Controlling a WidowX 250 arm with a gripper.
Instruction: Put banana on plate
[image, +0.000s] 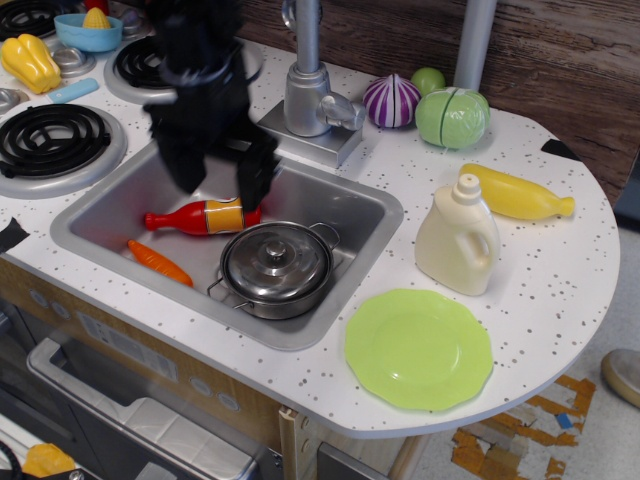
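Observation:
The yellow banana (518, 193) lies on the counter at the right, behind the cream jug (458, 237). The light-green plate (419, 348) lies flat near the counter's front edge, right of the sink. My black gripper (220, 180) hangs blurred over the sink's back part, far left of the banana. Its two fingers (255, 180) stand apart with nothing between them.
The steel sink (110, 205) holds a red bottle (200, 217), an orange carrot (160, 262) and a lidded steel pot (275, 267). A faucet (308, 90) stands behind it. A purple onion (391, 101) and green cabbage (452, 117) sit at the back. Stove burners (50, 140) are at the left.

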